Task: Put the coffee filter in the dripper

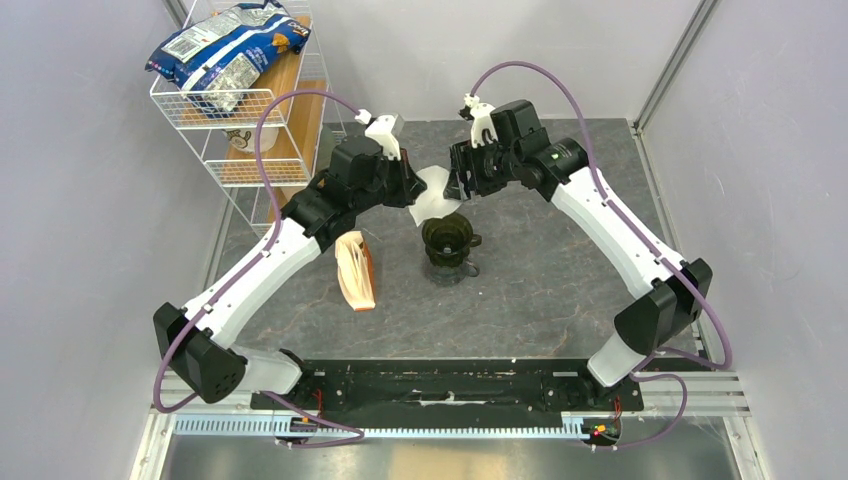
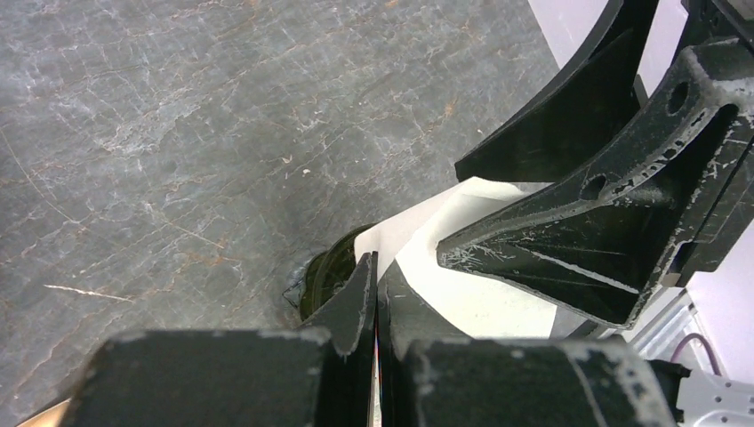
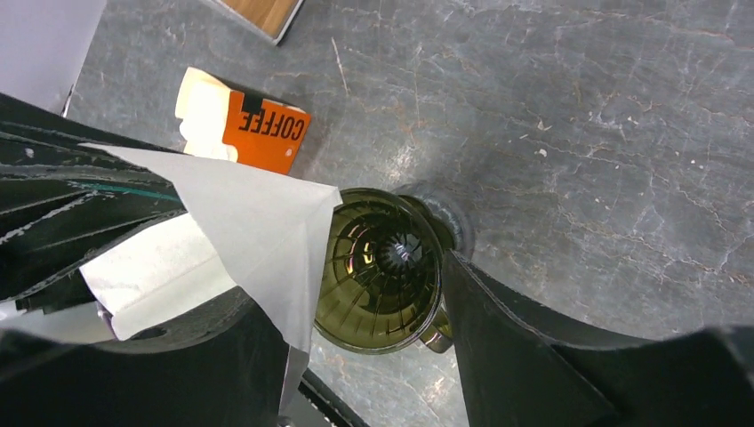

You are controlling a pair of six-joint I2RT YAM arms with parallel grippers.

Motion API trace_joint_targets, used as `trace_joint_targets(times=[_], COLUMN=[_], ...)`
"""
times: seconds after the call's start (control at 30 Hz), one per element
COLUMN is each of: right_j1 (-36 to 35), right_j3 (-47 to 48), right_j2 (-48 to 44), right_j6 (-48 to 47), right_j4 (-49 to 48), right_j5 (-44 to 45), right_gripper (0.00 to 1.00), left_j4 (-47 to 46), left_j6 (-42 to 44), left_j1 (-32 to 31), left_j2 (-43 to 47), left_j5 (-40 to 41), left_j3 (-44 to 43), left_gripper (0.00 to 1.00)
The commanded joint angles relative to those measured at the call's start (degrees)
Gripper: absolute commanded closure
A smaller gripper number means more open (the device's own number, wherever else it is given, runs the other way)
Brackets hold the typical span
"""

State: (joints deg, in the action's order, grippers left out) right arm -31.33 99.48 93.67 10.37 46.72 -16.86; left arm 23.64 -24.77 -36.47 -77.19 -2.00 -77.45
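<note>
Closest to the left wrist lens, the left gripper (image 2: 375, 271) has its two black fingers pressed together, with a thin edge of the coffee filter (image 2: 467, 298) nipped between them. The white paper fans out from that pinch toward the right gripper (image 3: 356, 294), whose jaws stand well apart. From the left wrist view the paper runs into the gap between those two fingers; whether either finger touches it I cannot tell.

The filter is in the air, not in the dripper (image 3: 378, 271). From the right wrist camera its folded sheet slants down from the left, and one edge hangs over the left side of the dripper's round rim (the ribbed olive-green inside is otherwise in plain sight, with nothing in it). From the top camera the paper sits just behind the dripper's rim, between the two gripper heads, which stand a little apart.

The dripper stands upright near the middle of the grey stone-patterned table (image 1: 560, 260), raised on what looks like a clear glass cup (image 1: 455, 272), with its small handle toward the right arm's side. To its left, on the table and apart from it, lies the tan packet (image 1: 357, 270) with an orange panel that reads COFFEE. At the far left corner stands a white wire rack (image 1: 245, 160), with a blue and white bag (image 1: 220, 50) on its top shelf.
</note>
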Motion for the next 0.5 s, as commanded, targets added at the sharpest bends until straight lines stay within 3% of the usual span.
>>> trace_joint_targets(times=[0.0,0.2,0.47], right_j1=[0.0,0.0,0.3], right_j3=[-1.8,-2.9,-3.3], right_j2=[-3.4,-4.0,-4.8], right_j6=[3.9,1.3,-2.7], right_j4=[-6.7,-4.9,-3.3], right_j5=[2.5,4.7,4.5], right_gripper=[0.33,0.52,0.55], left_j4=[-3.1,-3.6,-4.9], left_j6=[-5.5,-6.7,-5.7], left_j1=[-0.2,0.5,1.2], left_j2=[2.0,1.8,1.7], left_j5=[1.8,2.6,-0.4], left_j3=[-0.7,-0.4,-0.3], left_gripper=[0.98,0.98,0.98])
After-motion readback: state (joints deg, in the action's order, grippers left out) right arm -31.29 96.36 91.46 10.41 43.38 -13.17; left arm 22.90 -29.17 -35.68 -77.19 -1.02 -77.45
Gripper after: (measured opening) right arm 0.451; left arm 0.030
